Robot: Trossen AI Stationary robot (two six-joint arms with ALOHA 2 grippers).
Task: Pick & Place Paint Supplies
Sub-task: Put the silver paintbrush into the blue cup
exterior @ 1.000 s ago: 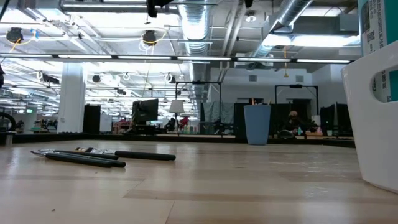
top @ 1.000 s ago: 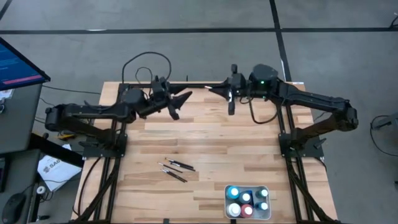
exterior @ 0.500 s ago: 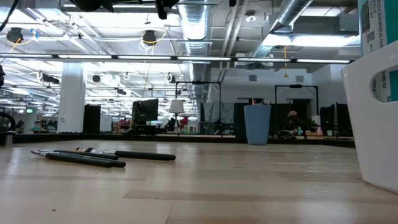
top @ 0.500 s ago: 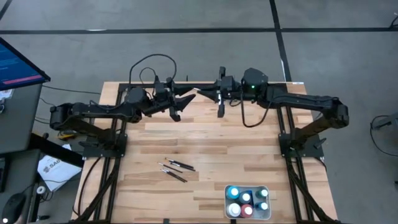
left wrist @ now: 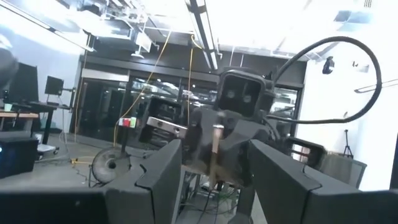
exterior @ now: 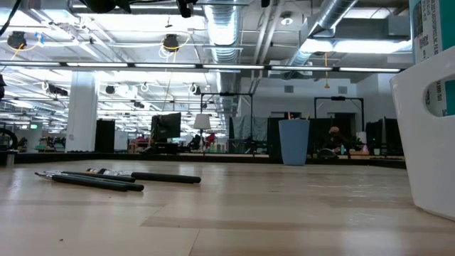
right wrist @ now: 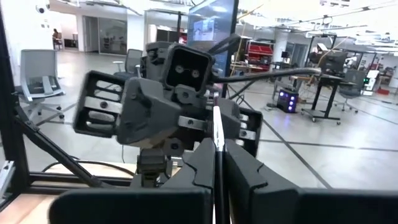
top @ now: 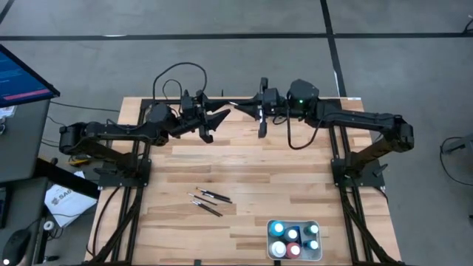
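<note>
Near the table's far edge, the right gripper (top: 238,108) pinches a paintbrush (right wrist: 217,138) pointing lengthwise into the left gripper (top: 220,114), its fingers spread.

Both arms are matte black, built from slim tubular links with chunkier joint housings. The left arm (top: 111,133) carries a black cable that loops in a wide arc above its wrist; the right arm (top: 355,118) has a similar cable hanging in a loop under its forearm and a small green light on its bulky wrist housing. Each wrist bears a boxy black camera block with two round lenses. The fingers (left wrist: 155,180) are broad, flat, angular black plates
</note>
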